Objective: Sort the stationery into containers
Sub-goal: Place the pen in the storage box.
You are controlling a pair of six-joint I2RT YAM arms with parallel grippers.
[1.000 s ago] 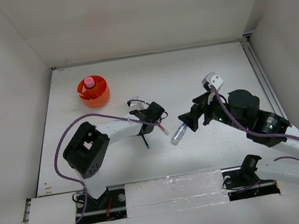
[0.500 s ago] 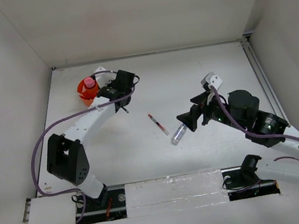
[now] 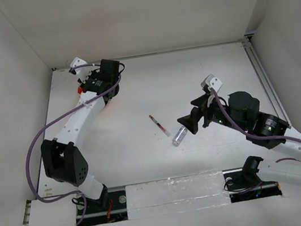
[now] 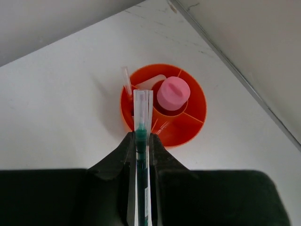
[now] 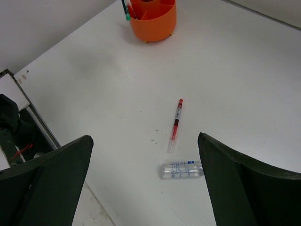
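White table (image 3: 190,72): left claw (image 4: 141,137) pinching green pen (image 4: 141,117) mostly hides orange tub (image 4: 186,134) overhead; right claw (image 5: 145,137) spread.

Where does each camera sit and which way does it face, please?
Top external: above and behind the arm bases, looking down on the table; both arms show.
Left wrist: on that wrist, looking down past the left pincer, shut on a green pen, onto the orange tub.
Right wrist: on that wrist, looking past the open right pincer at the red pen and clear bottle.
Shared: both wrist views show the tub.
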